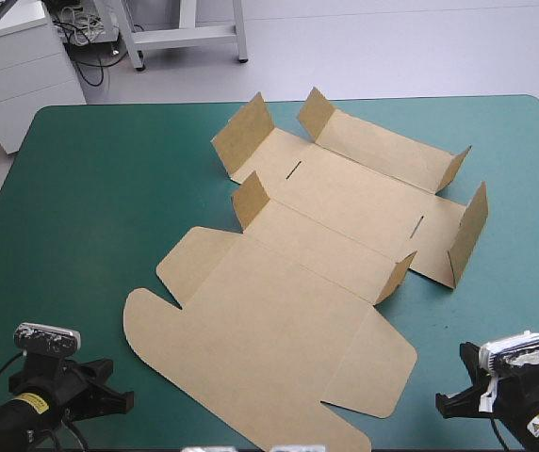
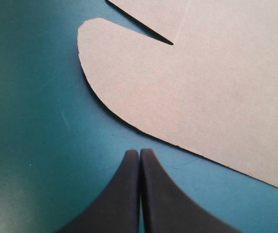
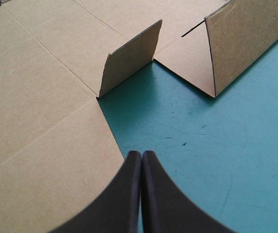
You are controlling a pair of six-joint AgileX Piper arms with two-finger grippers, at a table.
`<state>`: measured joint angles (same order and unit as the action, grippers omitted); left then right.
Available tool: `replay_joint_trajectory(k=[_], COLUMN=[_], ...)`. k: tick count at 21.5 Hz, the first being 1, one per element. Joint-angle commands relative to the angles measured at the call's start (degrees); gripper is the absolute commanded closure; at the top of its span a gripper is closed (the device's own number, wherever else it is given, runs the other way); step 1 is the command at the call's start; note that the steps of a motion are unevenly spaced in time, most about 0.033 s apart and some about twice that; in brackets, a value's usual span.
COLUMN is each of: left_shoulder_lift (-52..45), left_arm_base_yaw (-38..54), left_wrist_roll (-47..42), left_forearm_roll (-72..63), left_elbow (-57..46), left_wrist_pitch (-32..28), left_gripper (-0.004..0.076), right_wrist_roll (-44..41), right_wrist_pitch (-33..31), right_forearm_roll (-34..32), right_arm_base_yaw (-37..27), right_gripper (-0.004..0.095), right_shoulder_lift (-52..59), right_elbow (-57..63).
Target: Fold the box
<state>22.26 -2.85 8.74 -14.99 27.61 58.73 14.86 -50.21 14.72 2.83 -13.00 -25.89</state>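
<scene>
We see the box (image 1: 288, 311), a cut sheet of brown board, spread open across the middle of the table's teal-green cover (image 1: 90, 188). Its broad rounded panel lies toward the near edge and its narrower panels toward the far edge. Most of the sheet lies flat, but several small side tabs (image 1: 253, 200) on the far panels stand upright.

The left gripper (image 2: 139, 153) has its two black fingers pressed together into one pointed arch, with nothing between them. Its tip is over bare cover, just beside the curved edge of the box's near left flap (image 2: 129, 73) and apart from it.

The right gripper (image 3: 141, 154) is likewise pinched fully together and holds nothing. Its tip is over bare cover, just to the right of the near right flap (image 3: 46, 160), with a raised tab ahead of it. It does not touch the board.
</scene>
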Motion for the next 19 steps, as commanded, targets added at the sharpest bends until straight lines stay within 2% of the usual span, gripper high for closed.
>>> replay_joint_trajectory(k=[1, 15, 19], left_shoulder_lift=[1.0, 1.0, 1.0], left_arm_base_yaw=[-0.3, -0.3, -0.3], left_wrist_roll=[-0.8, -0.8, -0.8], left_forearm_roll=[-0.7, -0.7, -0.7], left_elbow=[1.5, 1.5, 1.5], left_wrist_pitch=[-3.3, -3.3, -3.3], left_gripper=[0.0756, 0.0756, 0.0756], right_wrist_roll=[0.1, 0.1, 0.1], right_wrist_pitch=[3.6, 3.6, 0.9], right_forearm_roll=[0.6, 0.6, 1.3], right_arm_base_yaw=[0.3, 0.3, 0.3], right_gripper=[0.0931, 0.0931, 0.0923], right_shoulder_lift=[-1.3, -1.3, -1.3], right_elbow=[-1.9, -1.9, -3.2])
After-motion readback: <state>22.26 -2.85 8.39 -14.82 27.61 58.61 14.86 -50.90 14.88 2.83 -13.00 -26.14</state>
